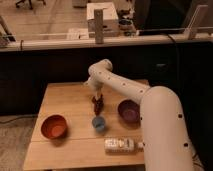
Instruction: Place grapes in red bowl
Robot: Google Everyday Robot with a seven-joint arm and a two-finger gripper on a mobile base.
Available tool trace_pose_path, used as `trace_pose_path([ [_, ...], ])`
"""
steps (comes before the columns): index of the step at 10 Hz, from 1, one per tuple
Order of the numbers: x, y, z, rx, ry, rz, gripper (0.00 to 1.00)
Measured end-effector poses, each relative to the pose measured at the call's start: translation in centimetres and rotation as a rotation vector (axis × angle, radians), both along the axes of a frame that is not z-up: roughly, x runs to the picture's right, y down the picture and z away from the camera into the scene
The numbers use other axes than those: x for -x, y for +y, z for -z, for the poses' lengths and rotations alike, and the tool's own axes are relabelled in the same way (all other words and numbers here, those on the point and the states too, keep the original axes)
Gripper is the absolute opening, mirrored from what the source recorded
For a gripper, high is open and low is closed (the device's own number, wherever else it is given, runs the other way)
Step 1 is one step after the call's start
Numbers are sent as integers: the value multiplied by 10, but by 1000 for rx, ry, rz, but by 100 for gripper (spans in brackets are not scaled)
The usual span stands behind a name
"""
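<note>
The tool point(97, 98), fingers apart, hangs just over the grapes point(98, 106) in the middle of the counter point(62, 100). The grasp looks pending: it must close, lift, then carry them to the red bowl point(54, 127).

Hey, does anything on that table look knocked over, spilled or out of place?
The white bottle lies on its side near the table front edge rather than standing. Nothing looks spilled. The red bowl, purple bowl and blue cup sit upright. The claw is down at the grapes.
</note>
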State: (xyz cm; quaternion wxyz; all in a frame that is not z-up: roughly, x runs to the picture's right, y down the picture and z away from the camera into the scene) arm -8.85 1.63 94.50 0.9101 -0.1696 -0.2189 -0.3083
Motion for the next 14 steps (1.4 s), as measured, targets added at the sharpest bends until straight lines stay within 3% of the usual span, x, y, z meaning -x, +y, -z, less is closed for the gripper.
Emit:
trace_pose_path([
  [4,2,14,-13,20,-19,19,80],
  [5,2,16,-13,23,-20,23,76],
  [14,-1,16,-11,27,-17,26,75],
])
